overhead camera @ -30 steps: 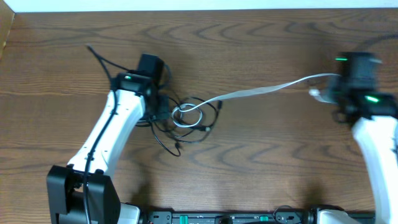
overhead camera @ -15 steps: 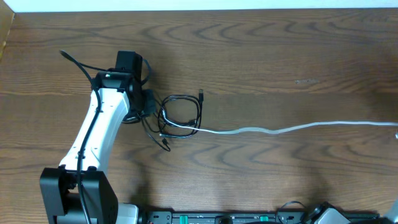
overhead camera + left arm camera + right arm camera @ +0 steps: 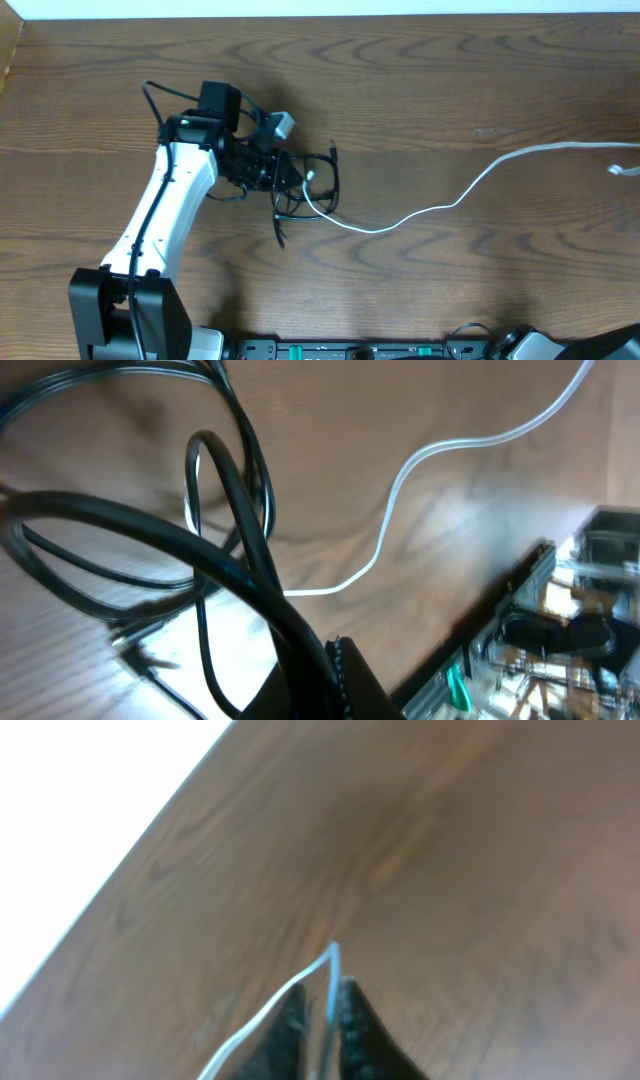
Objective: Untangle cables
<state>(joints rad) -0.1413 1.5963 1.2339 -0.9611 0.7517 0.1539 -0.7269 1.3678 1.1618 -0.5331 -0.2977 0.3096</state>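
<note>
step: pull-apart | L jaws closed on black cable [image 3: 130, 525] | R jaws round white cable [image 3: 388, 510], grip unclear | next: draw white right, clear of black

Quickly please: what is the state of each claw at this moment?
Left claw: closed on the thin black cable.
Right claw: cannot be told; the thin white cable passes through it, but the view is blurred.

light: bright, even, soft shadows | glare: pale sheen on table [image 3: 450, 510] | blur: both wrist views soft
</note>
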